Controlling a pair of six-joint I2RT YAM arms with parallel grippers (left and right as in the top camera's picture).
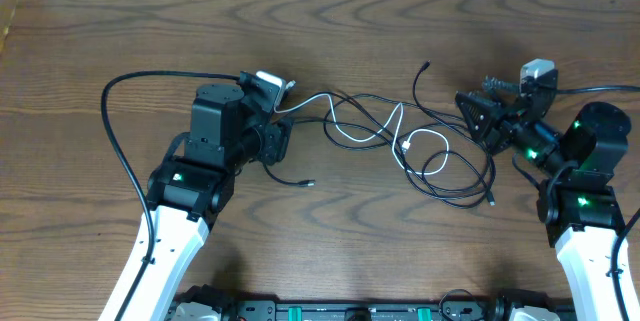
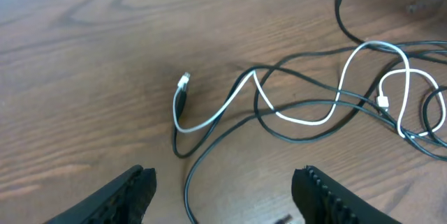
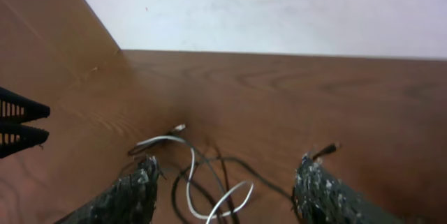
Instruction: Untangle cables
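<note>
Two black cables and white cable [image 1: 352, 139] lie intertwined mid-table [image 1: 330, 21] in loose loops. Left gripper [image 2: 225, 178] at their 9 o'clock, fingers spread, empty; right gripper [image 3: 227, 165] at 3 o'clock — likewise spread, holding nothing.

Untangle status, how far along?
Done: nothing that shows. The two black cables and white cable cross each other several times mid-table. In hand: nothing gripped. The left gripper and right gripper are both open, one at each end of the tangle. Left: grasping and separating the three cables, so essentially all of it.
</note>
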